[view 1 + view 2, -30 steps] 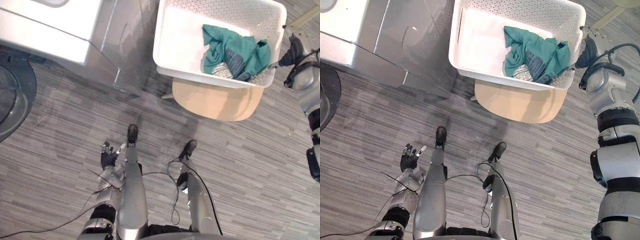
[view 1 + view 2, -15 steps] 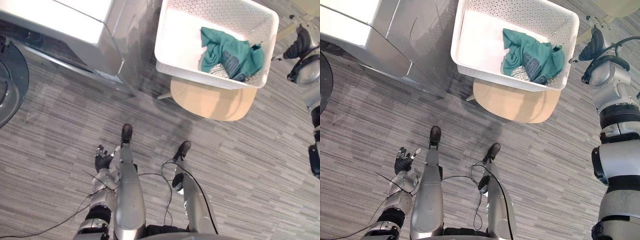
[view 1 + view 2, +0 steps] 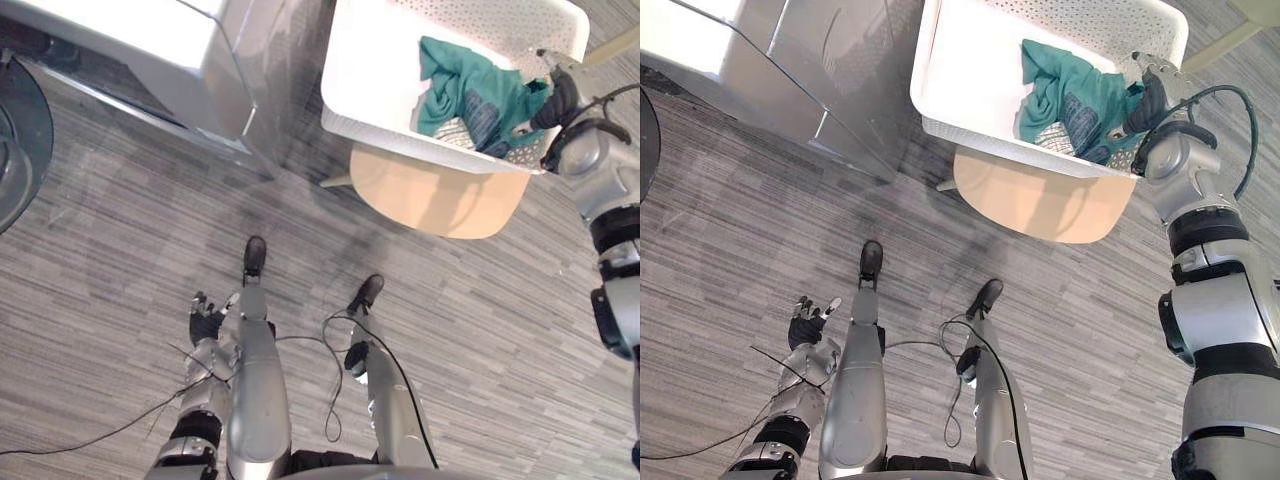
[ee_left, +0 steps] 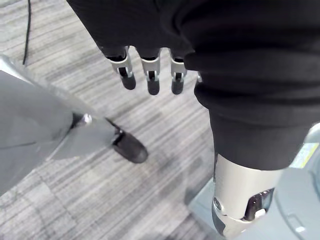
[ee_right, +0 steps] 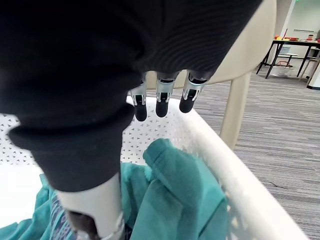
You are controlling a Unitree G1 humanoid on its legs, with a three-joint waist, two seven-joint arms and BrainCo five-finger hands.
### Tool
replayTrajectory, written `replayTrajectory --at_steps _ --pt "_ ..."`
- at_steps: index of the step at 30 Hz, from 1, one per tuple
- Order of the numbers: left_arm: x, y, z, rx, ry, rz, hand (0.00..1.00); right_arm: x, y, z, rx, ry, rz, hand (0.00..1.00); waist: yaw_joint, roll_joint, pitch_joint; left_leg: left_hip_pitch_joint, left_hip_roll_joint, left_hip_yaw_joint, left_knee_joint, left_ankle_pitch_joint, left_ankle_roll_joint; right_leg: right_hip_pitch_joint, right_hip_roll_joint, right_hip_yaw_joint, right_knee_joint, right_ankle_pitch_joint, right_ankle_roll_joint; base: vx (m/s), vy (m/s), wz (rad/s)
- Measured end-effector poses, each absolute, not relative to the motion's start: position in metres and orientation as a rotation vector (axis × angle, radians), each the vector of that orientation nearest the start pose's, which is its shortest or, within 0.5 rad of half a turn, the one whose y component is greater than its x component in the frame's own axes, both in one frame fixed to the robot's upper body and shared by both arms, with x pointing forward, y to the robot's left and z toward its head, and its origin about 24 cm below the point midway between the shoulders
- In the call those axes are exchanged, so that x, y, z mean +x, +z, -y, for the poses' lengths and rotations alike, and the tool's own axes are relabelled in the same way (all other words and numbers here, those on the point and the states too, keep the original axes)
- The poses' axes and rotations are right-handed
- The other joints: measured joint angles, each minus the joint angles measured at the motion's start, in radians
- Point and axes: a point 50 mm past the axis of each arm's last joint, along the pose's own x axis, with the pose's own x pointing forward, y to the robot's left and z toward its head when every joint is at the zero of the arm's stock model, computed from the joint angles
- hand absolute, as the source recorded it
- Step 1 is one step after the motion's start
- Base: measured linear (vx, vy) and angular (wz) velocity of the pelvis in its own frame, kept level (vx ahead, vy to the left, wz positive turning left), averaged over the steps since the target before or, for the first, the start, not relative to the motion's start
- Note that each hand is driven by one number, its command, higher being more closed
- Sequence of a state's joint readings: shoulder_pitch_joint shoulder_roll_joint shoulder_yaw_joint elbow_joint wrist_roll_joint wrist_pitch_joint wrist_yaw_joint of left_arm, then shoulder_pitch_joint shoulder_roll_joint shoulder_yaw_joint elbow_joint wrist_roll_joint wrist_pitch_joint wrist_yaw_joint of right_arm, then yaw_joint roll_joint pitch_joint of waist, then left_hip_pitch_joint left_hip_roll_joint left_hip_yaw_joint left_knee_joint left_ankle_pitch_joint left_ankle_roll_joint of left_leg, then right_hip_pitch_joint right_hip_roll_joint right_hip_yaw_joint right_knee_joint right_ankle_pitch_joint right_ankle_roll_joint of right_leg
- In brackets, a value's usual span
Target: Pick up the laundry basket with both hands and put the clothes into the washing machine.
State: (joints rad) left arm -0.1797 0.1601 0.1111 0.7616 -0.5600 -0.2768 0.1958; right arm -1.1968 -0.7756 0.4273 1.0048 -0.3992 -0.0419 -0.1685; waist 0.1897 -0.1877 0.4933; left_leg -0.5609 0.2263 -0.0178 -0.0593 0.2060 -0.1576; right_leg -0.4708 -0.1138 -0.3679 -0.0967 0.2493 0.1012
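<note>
Grey striped carpet [image 3: 120, 230] runs under everything. Well left of the basket [image 3: 400, 148] stands the washer [image 3: 130, 45], its drum opening cut off. A dark round shape [image 3: 18, 130] beyond it may be the door, though I cannot say. The left hand [image 3: 205, 322] hangs low, well apart from the basket, fingers [image 4: 151, 82] straight and holding nothing. The basket sits on a tan chair [image 3: 430, 205], overhanging the seat, with teal clothes [image 3: 470, 90] heaped at its right end. The right hand [image 3: 1150, 95] reaches over the basket's right rim, fingers [image 5: 161, 102] straight above the clothes, gripping nothing.

Lifting with that one hand would likely tip the basket off the seat, since the left hand is nowhere near the rim. Closing the fingers there might catch cloth rather than plastic. The right thumb points down over the clothes, and whether the palm touches the rim is unclear. The basket's far edge is cut off.
</note>
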Motion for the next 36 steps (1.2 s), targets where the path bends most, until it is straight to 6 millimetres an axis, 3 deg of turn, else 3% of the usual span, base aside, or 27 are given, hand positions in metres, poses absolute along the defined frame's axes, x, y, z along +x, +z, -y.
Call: replayTrajectory --at_steps 17,21,22,28,32,36 --pt "0.268 -0.021 -0.205 -0.497 0.433 -0.127 0.0 0.399 0.272 0.271 -1.334 -0.318 0.191 0.0 0.017 0.003 -0.001 -0.154 0.001 -0.015 0.066 -0.002 -0.001 -0.115 0.001 -0.018 -0.001 0.01 -0.013 -0.02 0.071 -0.01" --pt "0.271 -0.015 -0.197 -0.537 0.412 -0.099 0.0 0.397 0.275 0.276 -1.321 -0.33 0.195 0.0 0.019 0.023 -0.01 -0.213 0.003 -0.016 0.097 -0.007 0.003 -0.158 0.001 -0.018 -0.001 0.019 -0.003 -0.03 0.078 -0.05" --pt "0.27 -0.016 -0.195 -0.547 0.411 -0.098 0.0 0.397 0.276 0.275 -1.306 -0.326 0.203 1.0 0.018 0.032 -0.014 -0.229 0.004 -0.016 0.106 -0.008 0.005 -0.171 0.001 -0.018 -0.001 0.019 -0.003 -0.03 0.075 -0.06" --pt "0.268 -0.017 -0.194 -0.568 0.421 -0.092 0.0 0.397 0.279 0.272 -1.262 -0.316 0.229 1.0 0.021 0.038 -0.018 -0.246 0.015 -0.007 0.111 -0.008 0.006 -0.19 0.003 -0.018 -0.001 0.019 -0.003 -0.02 0.063 -0.05" --pt "0.267 -0.019 -0.185 -0.598 0.418 -0.102 0.0 0.397 0.273 0.274 -1.243 -0.31 0.215 1.0 0.034 0.076 -0.052 -0.248 0.017 -0.004 0.114 -0.006 0.002 -0.19 0.006 -0.02 0.0 0.022 -0.007 -0.01 0.059 0.0" --pt "0.268 -0.019 -0.181 -0.61 0.416 -0.1 0.0 0.397 0.266 0.274 -1.224 -0.298 0.203 1.0 0.041 0.093 -0.065 -0.242 0.02 0.001 0.132 -0.006 0.002 -0.175 0.008 -0.025 0.0 0.027 -0.013 -0.01 0.056 0.02"
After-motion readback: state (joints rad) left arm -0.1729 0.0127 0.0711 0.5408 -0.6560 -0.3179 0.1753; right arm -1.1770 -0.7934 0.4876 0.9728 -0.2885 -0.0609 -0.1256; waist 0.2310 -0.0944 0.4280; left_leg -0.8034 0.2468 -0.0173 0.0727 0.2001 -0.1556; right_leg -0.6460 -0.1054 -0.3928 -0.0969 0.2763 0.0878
